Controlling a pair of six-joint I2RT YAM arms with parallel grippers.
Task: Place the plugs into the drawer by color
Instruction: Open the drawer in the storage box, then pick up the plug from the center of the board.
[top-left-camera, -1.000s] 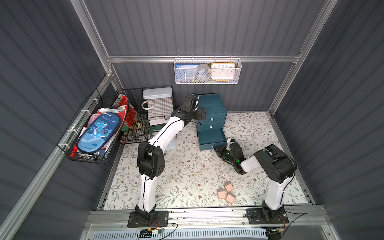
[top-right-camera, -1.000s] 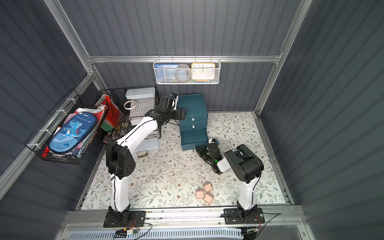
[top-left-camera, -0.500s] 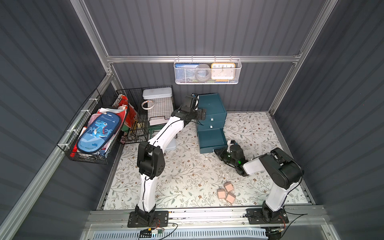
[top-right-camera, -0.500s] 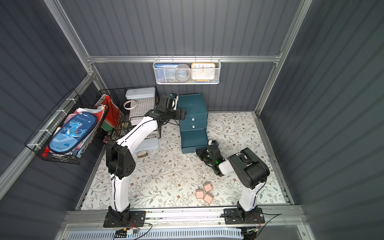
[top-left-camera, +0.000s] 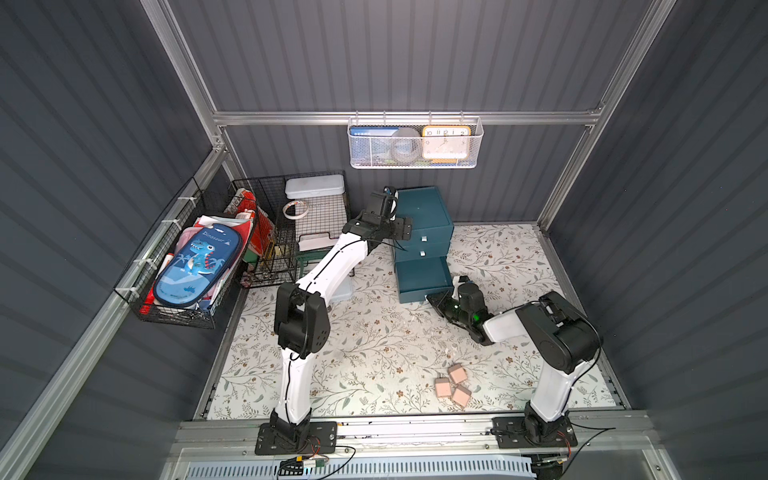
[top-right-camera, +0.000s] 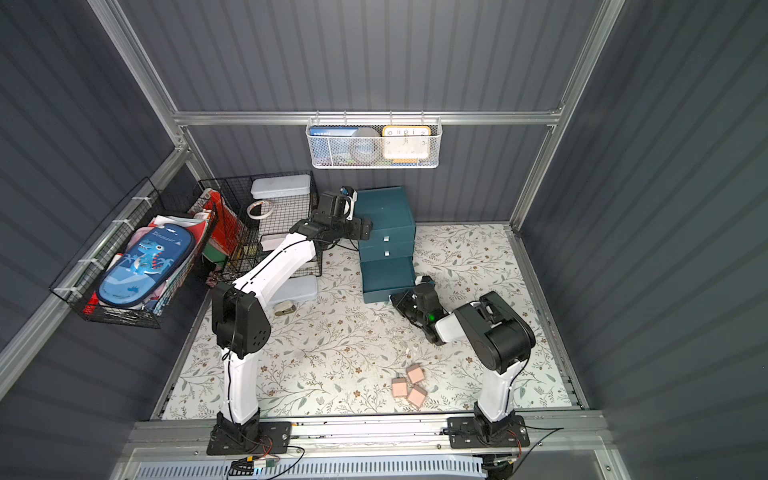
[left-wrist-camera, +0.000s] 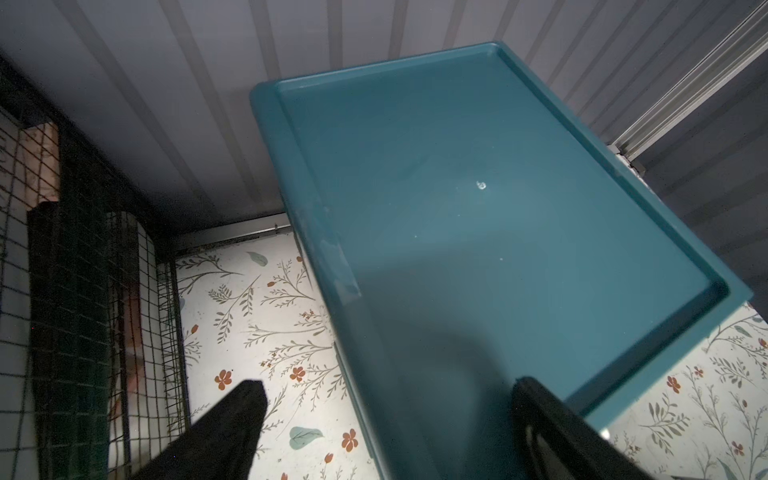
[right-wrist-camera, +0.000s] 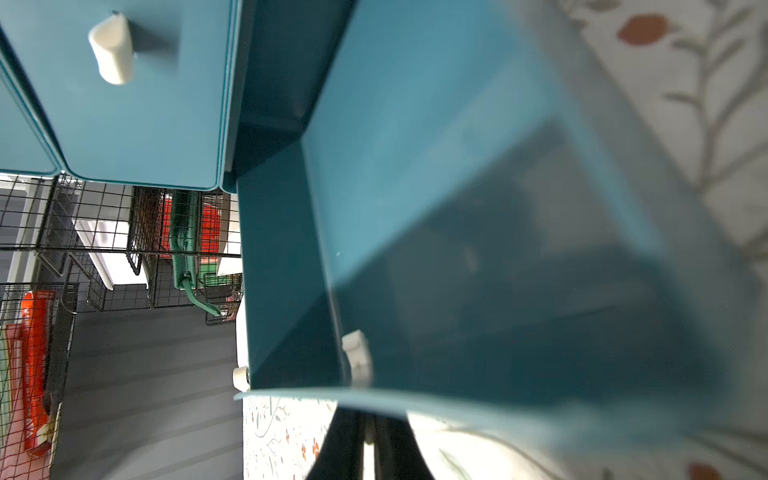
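The teal drawer cabinet (top-left-camera: 422, 212) stands at the back, and its bottom drawer (top-left-camera: 422, 276) is pulled out and looks empty. At that drawer's front my right gripper (top-left-camera: 432, 297) lies low on the mat. In the right wrist view the right gripper (right-wrist-camera: 370, 419) is shut on the drawer's white tab handle (right-wrist-camera: 368, 440). My left gripper (left-wrist-camera: 390, 415) is open and straddles the cabinet's top left edge (left-wrist-camera: 316, 232), holding nothing. Three pale pink plugs (top-left-camera: 453, 384) lie clustered on the mat near the front, also seen as pink plugs (top-right-camera: 409, 386).
A black wire rack (top-left-camera: 307, 224) with a white box and a tape roll stands at the back left. A wall basket (top-left-camera: 187, 266) holds a dinosaur pencil case. A white mesh basket (top-left-camera: 415, 143) hangs on the back wall. A pale box (top-right-camera: 297, 289) lies under my left arm.
My right arm's elbow has shifted toward the right and the front while its gripper stays at the bottom drawer's front. The left arm has not moved.
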